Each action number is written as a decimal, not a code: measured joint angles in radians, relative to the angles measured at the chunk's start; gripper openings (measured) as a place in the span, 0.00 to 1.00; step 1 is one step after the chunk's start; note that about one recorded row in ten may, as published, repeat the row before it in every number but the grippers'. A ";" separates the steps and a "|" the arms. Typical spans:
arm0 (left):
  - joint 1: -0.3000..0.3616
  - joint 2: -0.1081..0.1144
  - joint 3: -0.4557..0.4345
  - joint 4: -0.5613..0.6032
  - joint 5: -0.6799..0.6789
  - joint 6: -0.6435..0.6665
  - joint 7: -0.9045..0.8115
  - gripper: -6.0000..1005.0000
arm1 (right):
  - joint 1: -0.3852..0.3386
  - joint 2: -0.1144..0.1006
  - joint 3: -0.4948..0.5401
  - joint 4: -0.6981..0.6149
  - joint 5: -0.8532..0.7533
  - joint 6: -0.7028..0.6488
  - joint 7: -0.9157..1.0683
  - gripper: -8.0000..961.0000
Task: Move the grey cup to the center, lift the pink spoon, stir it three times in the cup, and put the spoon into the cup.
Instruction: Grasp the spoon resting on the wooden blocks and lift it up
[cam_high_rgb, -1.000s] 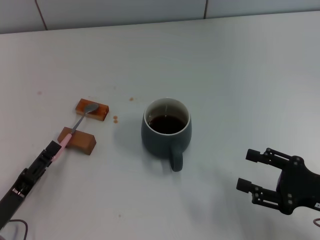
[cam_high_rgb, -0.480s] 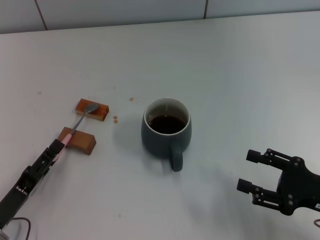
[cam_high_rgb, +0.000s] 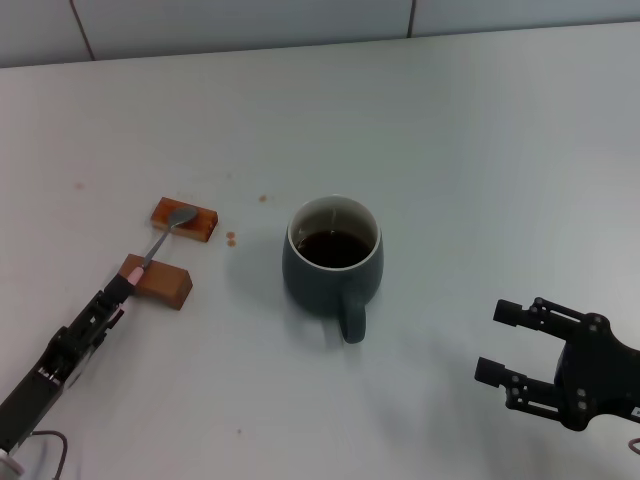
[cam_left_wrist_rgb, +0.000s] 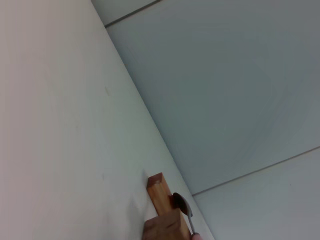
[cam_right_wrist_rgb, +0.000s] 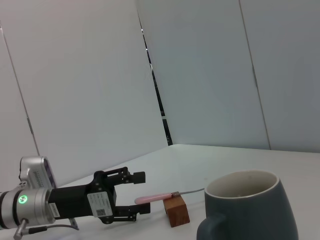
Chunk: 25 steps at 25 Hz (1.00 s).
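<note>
White tabletop (cam_high_rgb: 480, 150) runs back to a pale panelled wall. Nearest on the right, the right gripper (cam_high_rgb: 497, 342) hovers low with its fingers spread wide and nothing between them; the cup (cam_high_rgb: 333, 262) stands well apart beyond its fingertips, handle turned toward the near edge and dark liquid inside. Nearest on the left, the left gripper (cam_right_wrist_rgb: 139, 193) reaches in low with its fingers parted around the pink end of the spoon (cam_high_rgb: 152, 249); I cannot tell whether they touch it. Just past those fingertips sits the near wooden block (cam_high_rgb: 161, 282), carrying the spoon's handle, and beyond it the far block (cam_high_rgb: 187, 219) holds the metal bowl, so the spoon bridges the two. The cup is off to the side of the left fingers, clear of both blocks. A few brown spots (cam_high_rgb: 230, 238) mark the tabletop between the far block and the cup.
</note>
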 joint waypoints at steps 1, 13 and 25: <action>-0.001 0.000 0.000 0.000 0.000 0.000 -0.002 0.80 | 0.000 0.000 0.000 0.000 0.000 0.000 0.000 0.77; -0.011 -0.001 0.006 -0.002 0.000 0.003 -0.030 0.80 | 0.002 0.000 0.000 0.002 0.000 0.003 0.000 0.77; -0.023 -0.001 0.012 -0.011 0.000 -0.007 -0.035 0.79 | 0.003 0.000 0.000 0.002 0.000 0.001 0.000 0.77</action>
